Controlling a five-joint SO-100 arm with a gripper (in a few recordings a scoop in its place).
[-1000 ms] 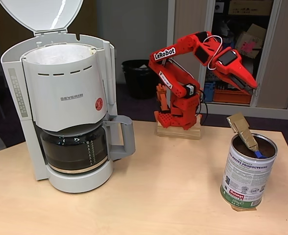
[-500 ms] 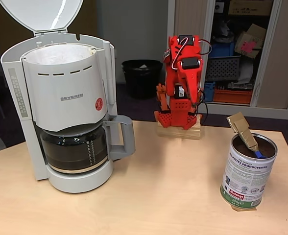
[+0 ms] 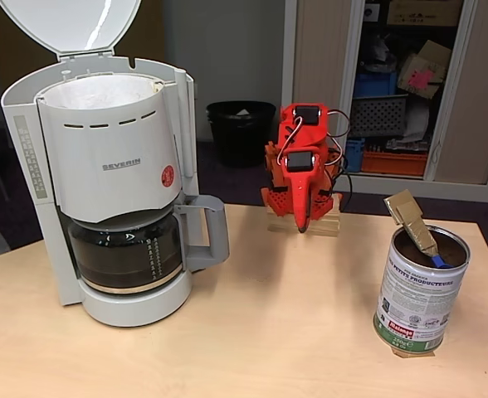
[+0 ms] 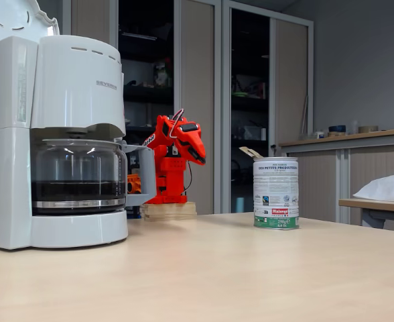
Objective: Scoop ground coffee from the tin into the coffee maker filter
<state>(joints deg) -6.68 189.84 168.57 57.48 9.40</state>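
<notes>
Folded since a second ago: your red arm has swung off the tin side and now tucks low over its wooden base, hand (image 3: 300, 222) pointing down at the pale wood bench (image 3: 269, 332), holding nothing; it is clenched. Brown-handled scoop (image 3: 416, 224) leans in the open white-labelled coffee tin (image 3: 421, 290). White drip coffee maker (image 3: 103, 182) stands lid up, paper filter (image 3: 103, 89) exposed; grounds inside cannot be judged. Scene fits either before scooping or after.

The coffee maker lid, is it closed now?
No, in a fixed view the lid stands raised above the coffee maker, leaving the filter basket open on top.
</notes>
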